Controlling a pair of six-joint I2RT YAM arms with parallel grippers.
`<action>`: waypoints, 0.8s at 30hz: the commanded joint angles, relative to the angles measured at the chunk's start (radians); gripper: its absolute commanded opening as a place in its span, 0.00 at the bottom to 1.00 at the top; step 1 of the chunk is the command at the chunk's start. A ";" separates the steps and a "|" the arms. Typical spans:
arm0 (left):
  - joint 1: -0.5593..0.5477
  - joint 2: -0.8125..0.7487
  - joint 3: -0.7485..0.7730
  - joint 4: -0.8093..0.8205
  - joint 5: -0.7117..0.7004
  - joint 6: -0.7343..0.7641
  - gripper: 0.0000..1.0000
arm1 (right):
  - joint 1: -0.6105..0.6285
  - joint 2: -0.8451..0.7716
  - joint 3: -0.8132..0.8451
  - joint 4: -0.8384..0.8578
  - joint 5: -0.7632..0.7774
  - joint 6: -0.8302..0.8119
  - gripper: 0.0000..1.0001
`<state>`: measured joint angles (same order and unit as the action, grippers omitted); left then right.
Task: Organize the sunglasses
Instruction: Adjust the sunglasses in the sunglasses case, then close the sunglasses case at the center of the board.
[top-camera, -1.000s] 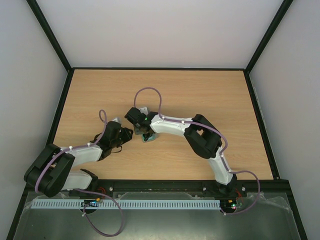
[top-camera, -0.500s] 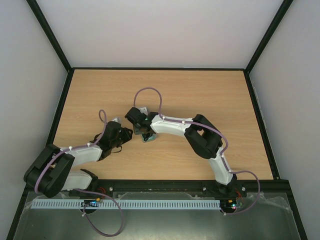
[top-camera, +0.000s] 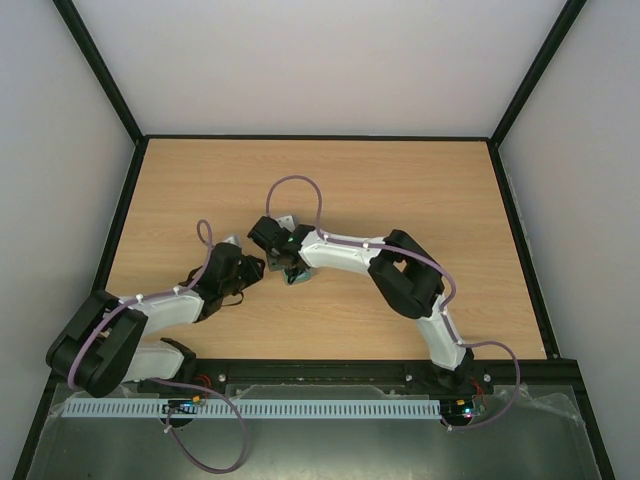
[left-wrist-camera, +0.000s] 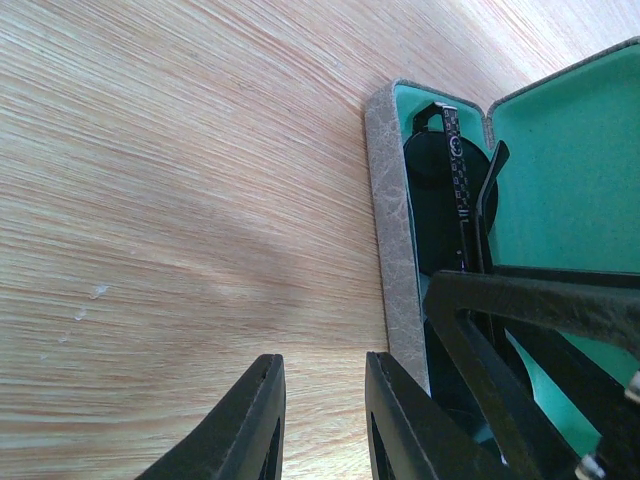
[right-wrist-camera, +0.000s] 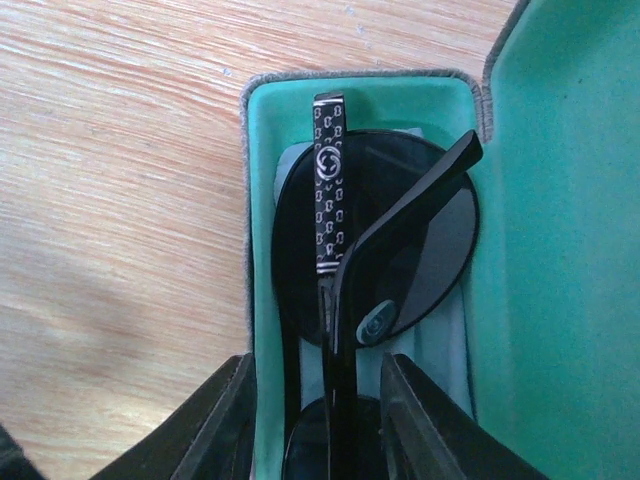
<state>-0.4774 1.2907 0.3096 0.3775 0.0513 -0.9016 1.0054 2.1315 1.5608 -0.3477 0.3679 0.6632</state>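
The sunglasses (right-wrist-camera: 380, 230) lie folded inside the open grey case (right-wrist-camera: 245, 250), dark lenses down on the green lining and slim temple arms crossed on top. My right gripper (right-wrist-camera: 318, 400) stands open just above them, its fingers on either side of the temple arms with a gap showing. My left gripper (left-wrist-camera: 322, 400) is open over bare wood beside the case's grey wall (left-wrist-camera: 395, 250), its right finger close against that wall. The sunglasses (left-wrist-camera: 440, 200) also show in the left wrist view. From above, both grippers meet mid-table over the case (top-camera: 298, 277), which is mostly hidden.
The case lid (right-wrist-camera: 560, 200) stands raised on the right of the tray. The wooden table (top-camera: 400, 190) is ringed by a black frame and pale walls. Purple cables loop over both arms.
The right gripper's jaws have spread apart and let go of the sunglasses, which stay in the case. The left arm and its gripper have not moved.
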 joint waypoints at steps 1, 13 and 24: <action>0.002 -0.018 0.003 0.002 -0.012 0.000 0.26 | 0.026 -0.001 0.058 -0.098 0.063 0.010 0.38; 0.002 -0.025 0.000 -0.002 -0.017 -0.002 0.26 | 0.079 -0.054 0.129 -0.208 0.192 0.010 0.50; -0.012 0.032 0.018 0.027 -0.013 -0.002 0.21 | -0.037 -0.416 -0.198 -0.080 0.157 -0.013 0.41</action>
<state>-0.4797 1.3014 0.3096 0.3779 0.0479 -0.9051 1.0580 1.8648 1.5150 -0.4767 0.5495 0.6563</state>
